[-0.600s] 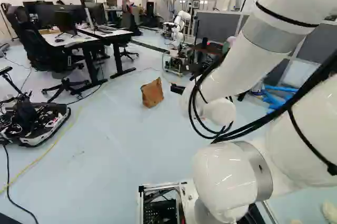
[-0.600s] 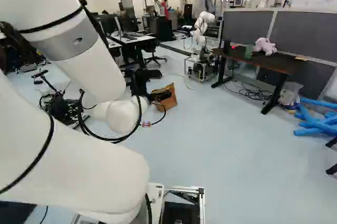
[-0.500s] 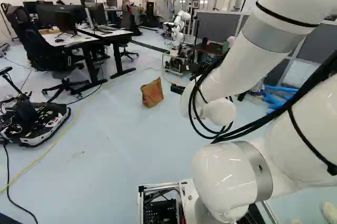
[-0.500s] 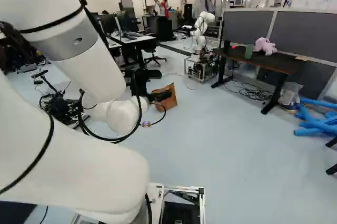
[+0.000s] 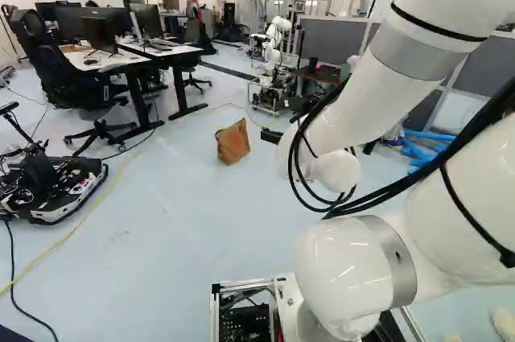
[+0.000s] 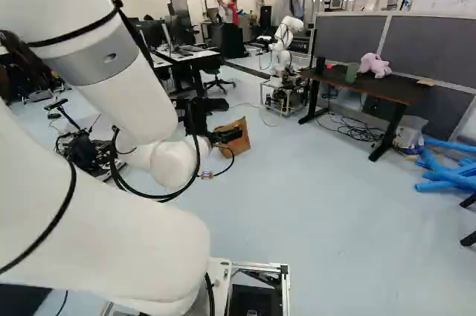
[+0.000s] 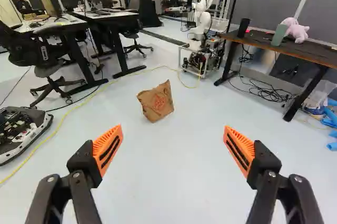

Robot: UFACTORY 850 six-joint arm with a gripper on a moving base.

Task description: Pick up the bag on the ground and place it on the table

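Note:
In the right base view the black gripper (image 6: 222, 136) juts from the arm's end, partly covering the brown paper bag (image 6: 239, 142) behind it. The left base view shows the bag (image 5: 233, 142) standing on the floor, leaning slightly. Seen from the wrist, the gripper (image 7: 172, 139) has its orange-padded fingers spread wide with only floor between them. The bag (image 7: 156, 101) is on the floor some way ahead of the fingers. A dark-topped table (image 6: 372, 87) stands beyond, at the right of the right base view.
A green cup (image 6: 352, 73) and a pink plush toy (image 6: 374, 65) are on the dark table. Another robot (image 6: 284, 42) stands to the left of it. Blue tubes (image 6: 446, 171) lie at the right. Desks (image 5: 161, 51), an office chair and a low wheeled machine (image 5: 60, 189) are to the left.

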